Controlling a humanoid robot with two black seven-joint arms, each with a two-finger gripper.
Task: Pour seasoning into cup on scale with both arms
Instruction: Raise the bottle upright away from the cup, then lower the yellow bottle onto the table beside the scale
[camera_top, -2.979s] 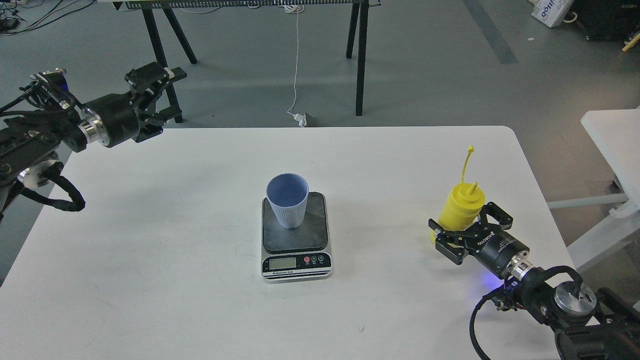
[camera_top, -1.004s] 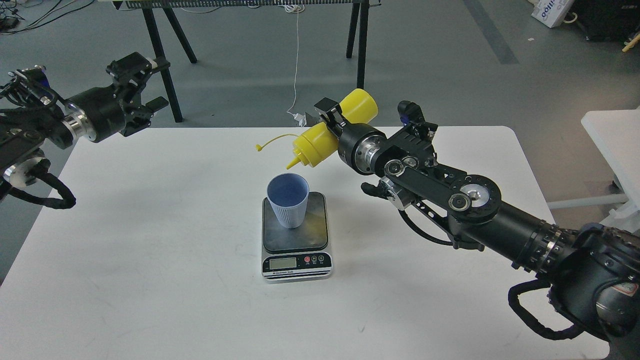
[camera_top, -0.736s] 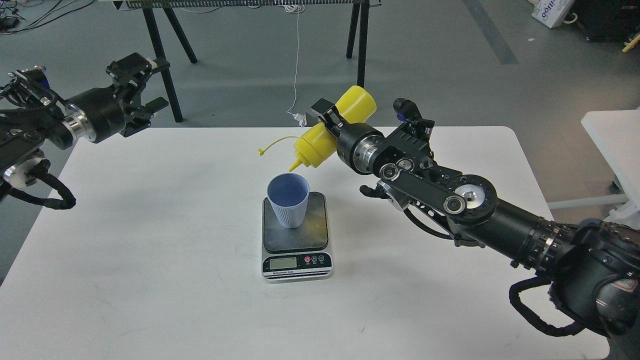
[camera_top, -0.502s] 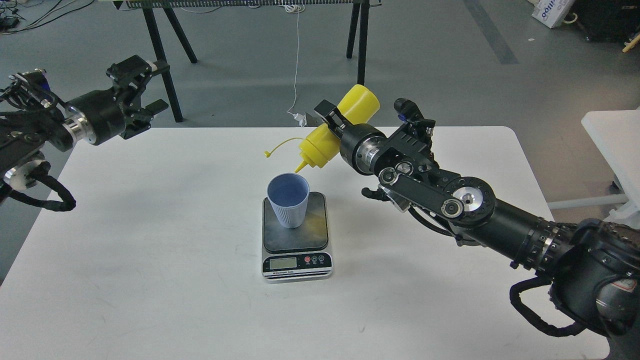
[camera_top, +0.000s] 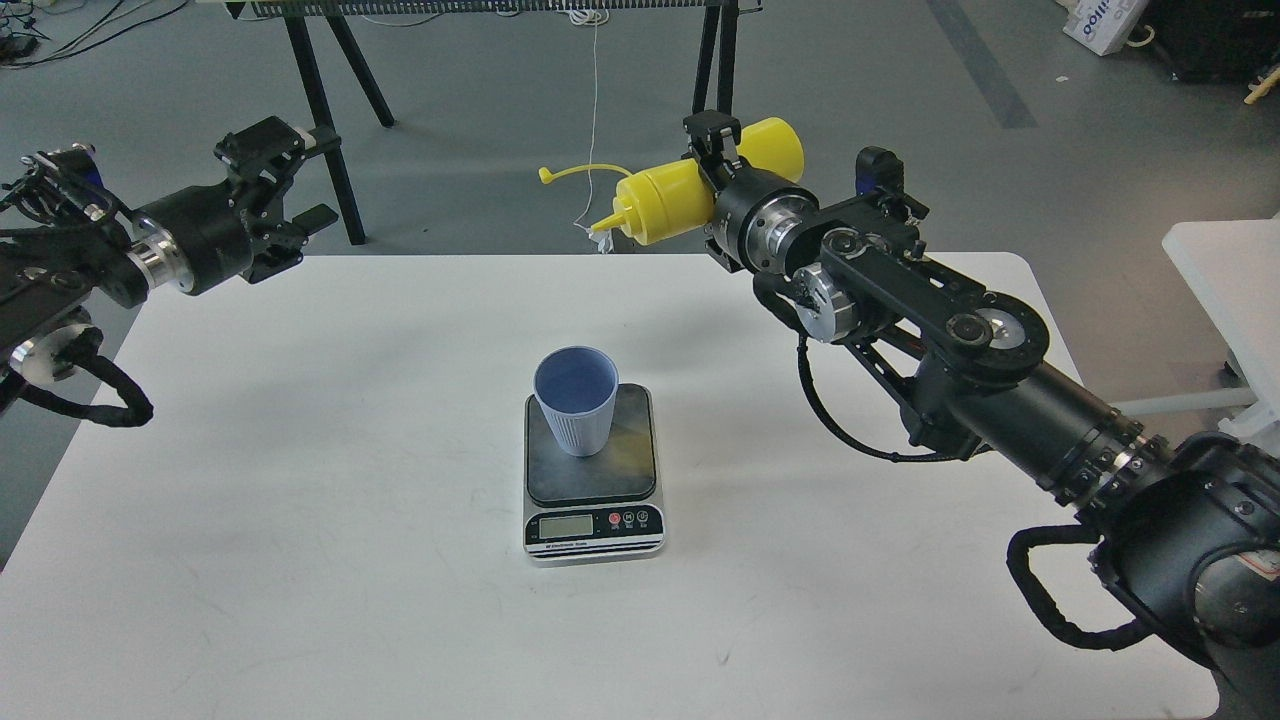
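Lifted up and back from the cup (camera_top: 575, 400), the seasoning (camera_top: 700, 185) is held nearly level in the right jaws at upper centre, stopping flow; the left gripper (camera_top: 275, 195) is held open, empty, upper left.

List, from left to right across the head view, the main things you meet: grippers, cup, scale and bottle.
left gripper → cup → scale → seasoning bottle → right gripper

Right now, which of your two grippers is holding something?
The right gripper: it is clamped around the yellow seasoning bottle, held near-horizontal above the table's far edge. The left gripper is open and empty.
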